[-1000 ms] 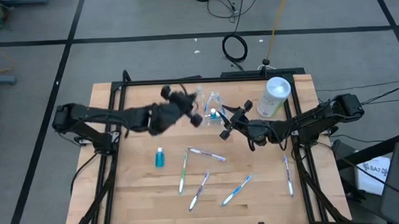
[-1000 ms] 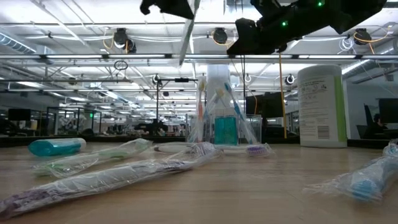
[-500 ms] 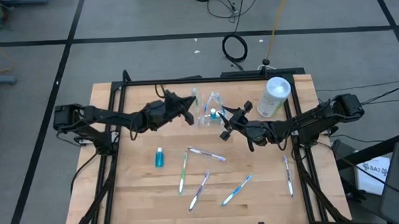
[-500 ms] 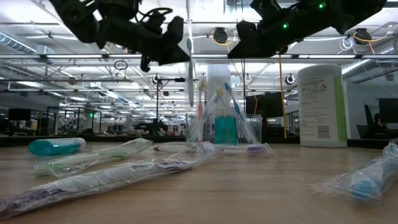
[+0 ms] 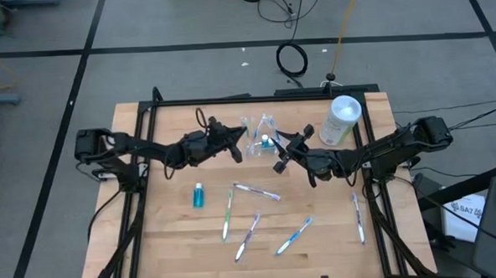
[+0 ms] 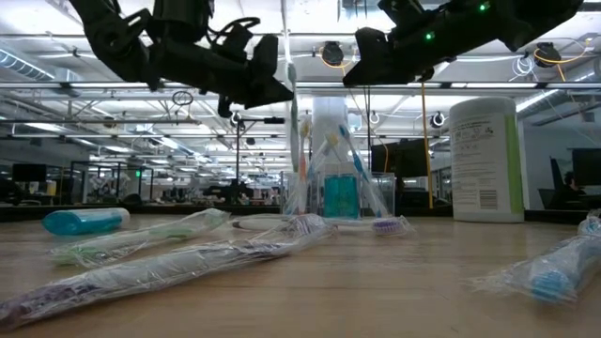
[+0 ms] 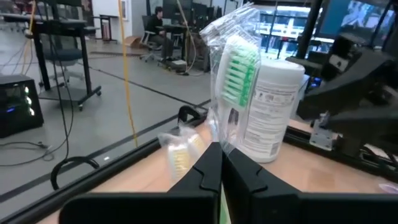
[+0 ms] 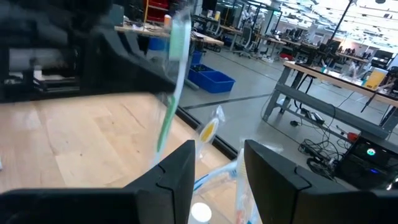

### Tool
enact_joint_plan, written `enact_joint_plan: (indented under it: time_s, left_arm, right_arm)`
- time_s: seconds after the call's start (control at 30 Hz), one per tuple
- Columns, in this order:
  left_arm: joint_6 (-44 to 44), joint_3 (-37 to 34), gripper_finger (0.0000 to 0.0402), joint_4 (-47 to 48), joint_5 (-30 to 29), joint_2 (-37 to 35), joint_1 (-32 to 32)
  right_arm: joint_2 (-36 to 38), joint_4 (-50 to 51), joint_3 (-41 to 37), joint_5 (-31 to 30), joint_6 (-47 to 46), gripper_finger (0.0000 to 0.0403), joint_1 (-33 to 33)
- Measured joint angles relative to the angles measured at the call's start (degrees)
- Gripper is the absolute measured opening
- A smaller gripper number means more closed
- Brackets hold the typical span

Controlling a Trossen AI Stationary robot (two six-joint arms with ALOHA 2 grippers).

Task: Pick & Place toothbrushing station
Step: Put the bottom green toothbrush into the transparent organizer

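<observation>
Left gripper (image 5: pixel 235 148) clamped on a wrapped green toothbrush (image 7: pixel 235 65), upright at nine o'clock of the clear cup (image 5: pixel 263 137); right gripper (image 5: pixel 284 152) at four o'clock of it, jaws apart, nothing held

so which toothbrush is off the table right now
The green-bristled wrapped toothbrush, pinched upright in the left gripper beside the clear cup; the other loose ones lie flat on the table.

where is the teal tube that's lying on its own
In the high view the small teal tube lies on the wooden table's left half, left of the scattered wrapped toothbrushes.
</observation>
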State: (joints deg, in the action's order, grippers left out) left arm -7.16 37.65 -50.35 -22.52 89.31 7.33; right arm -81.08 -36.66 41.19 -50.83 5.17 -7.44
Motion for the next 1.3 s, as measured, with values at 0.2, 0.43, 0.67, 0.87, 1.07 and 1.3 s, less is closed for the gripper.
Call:
enact_joint_plan:
  time_s: [0.2, 0.43, 0.67, 0.87, 1.07, 1.3]
  left_arm:
    - [-0.02, 0.0, 0.0006, -3.25, -0.45, 4.12, 0.93]
    - [-0.1, 0.02, 0.0003, 0.9, -0.48, 4.97, 1.33]
    - [-3.66, 0.02, 0.0004, 7.02, 0.04, 4.99, 1.33]
    - [-3.62, 0.02, 0.0018, 7.14, 0.04, 4.99, 1.33]
    - [-0.03, 0.02, 0.0033, 8.15, 1.12, 4.99, 1.96]
    - [0.41, 0.02, 0.0073, 13.89, 4.48, 4.99, 3.8]
  right_arm:
    - [0.0, -0.02, 0.0, 0.07, 0.0, 0.013, -0.02]
    - [0.02, 0.01, 0.0, 0.09, 0.09, 0.013, -0.02]
    - [0.01, 0.01, 0.0, 0.09, 0.17, 0.013, -0.02]
    - [0.01, -0.01, 0.01, 0.11, 0.03, 0.013, -0.02]
    - [0.01, -0.01, 0.01, 0.12, 0.0, 0.013, -0.02]
    - [0.0, -0.7, 0.02, 0.13, 0.08, 0.013, -0.02]
